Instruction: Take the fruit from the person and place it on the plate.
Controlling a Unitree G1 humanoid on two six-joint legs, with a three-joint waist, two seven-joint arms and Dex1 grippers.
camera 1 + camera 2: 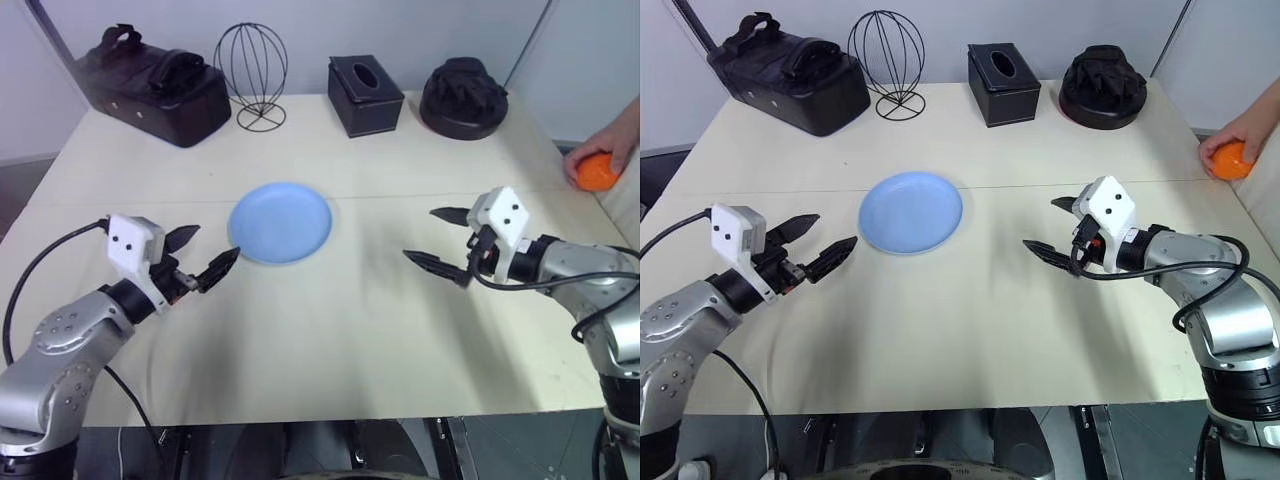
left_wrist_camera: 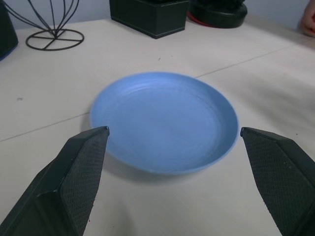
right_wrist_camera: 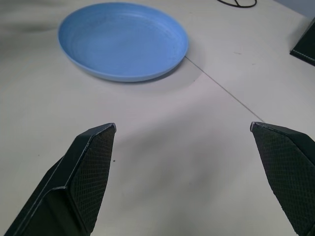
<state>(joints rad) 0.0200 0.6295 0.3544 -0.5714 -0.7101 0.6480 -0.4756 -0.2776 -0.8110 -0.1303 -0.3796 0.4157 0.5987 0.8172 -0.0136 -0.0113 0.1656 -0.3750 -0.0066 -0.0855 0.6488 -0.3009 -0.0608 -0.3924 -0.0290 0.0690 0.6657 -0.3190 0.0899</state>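
Sitting near the middle of the cream table (image 1: 330, 330), the light-blue plate (image 1: 280, 222) is bare, nothing on it. Left gripper (image 1: 205, 254) hovers at about 8 o'clock of the plate, just beside its rim, fingers spread wide with nothing between them, pointing toward the plate. Right gripper (image 1: 438, 238) hovers at about 3 o'clock of the plate, well apart from it, fingers also spread wide and holding nothing, pointing back toward the table centre.

Orange fruit (image 1: 597, 172) is at the far right edge of the table, roughly 2 o'clock from the plate, gripped in the person's hand (image 1: 612, 145), which covers it from above. Fruit is well apart from both grippers and from the plate.

Along the back edge, left to right: black bag (image 1: 150, 83) at 11 o'clock of the plate, wire ball-shaped stand (image 1: 251, 72) at 12 o'clock, black tissue box (image 1: 365, 95) at 1 o'clock, black round object (image 1: 463, 96) further right. All are well apart from the plate. A thin seam line runs across the tabletop under the back part of the plate.
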